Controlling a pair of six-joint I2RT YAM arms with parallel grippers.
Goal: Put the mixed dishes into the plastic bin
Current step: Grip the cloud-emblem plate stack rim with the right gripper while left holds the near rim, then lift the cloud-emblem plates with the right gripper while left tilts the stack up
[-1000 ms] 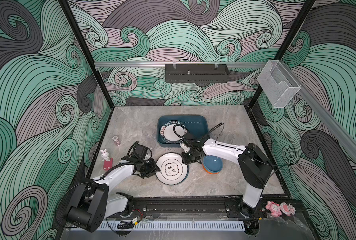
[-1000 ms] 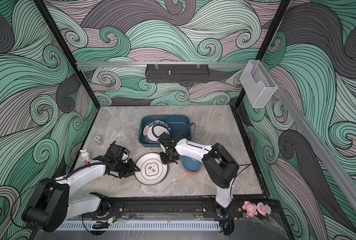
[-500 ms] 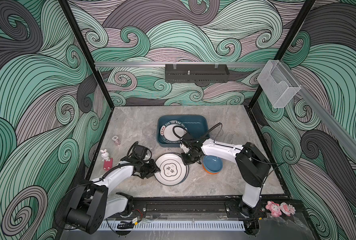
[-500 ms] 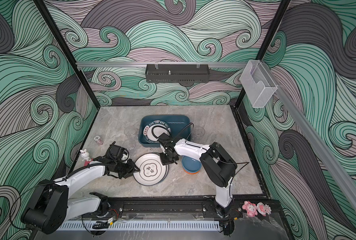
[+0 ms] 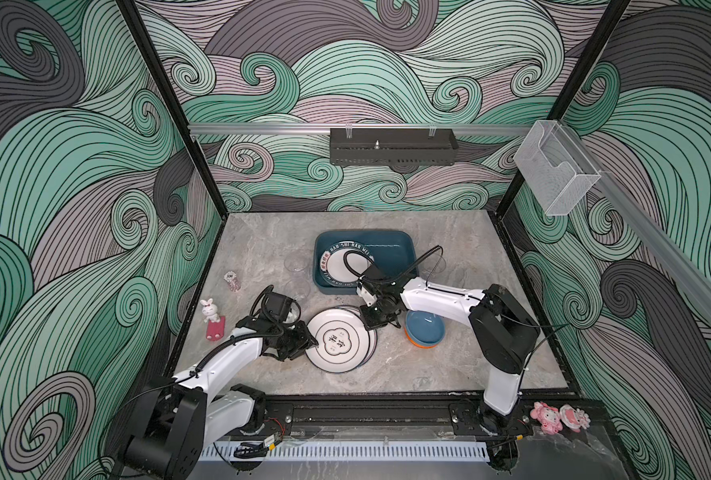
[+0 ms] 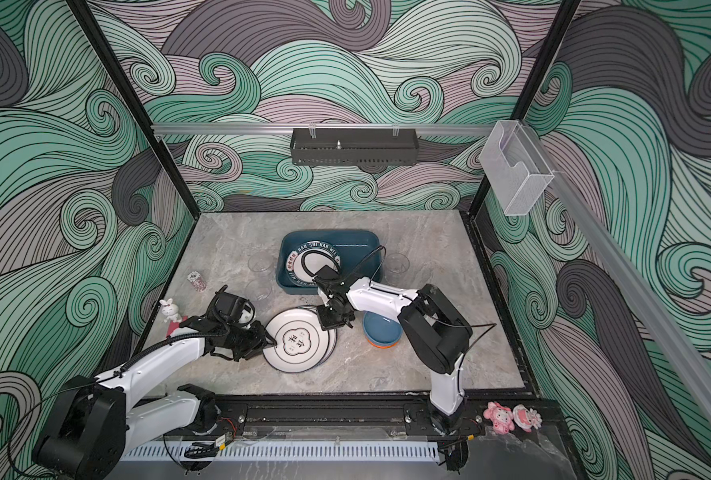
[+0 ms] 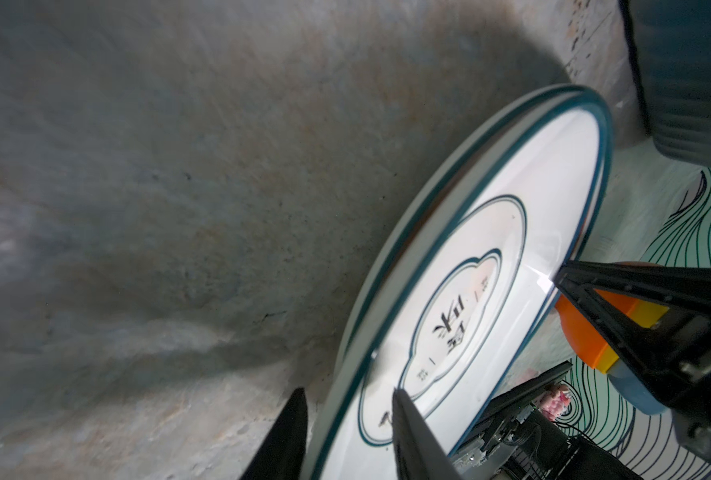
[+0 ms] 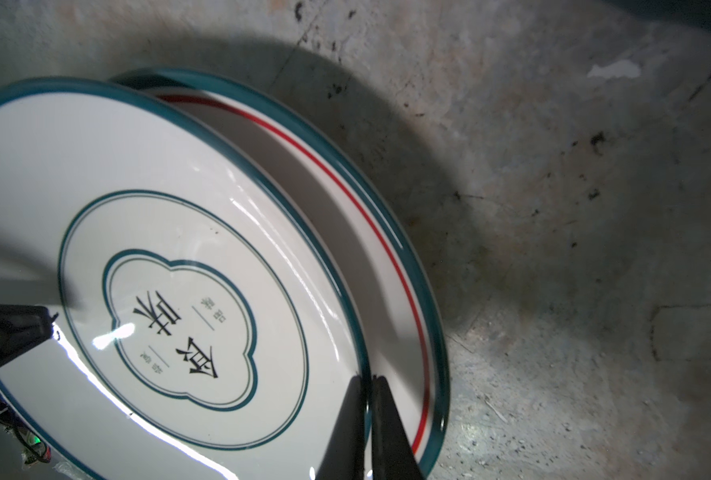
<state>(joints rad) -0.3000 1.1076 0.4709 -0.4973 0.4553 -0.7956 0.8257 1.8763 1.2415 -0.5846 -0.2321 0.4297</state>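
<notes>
Just in front of the bin, on its side nearer the robot, the top plate sits tilted on a lower plate. Its bin-side rim is pinched tight in the right gripper, while the left gripper straddles the plate's left rim, jaws apart and not visibly clamping. The lift probably goes best slow and level, so the lower plate does not come up too, then on toward the bin, where another plate already lies.
</notes>
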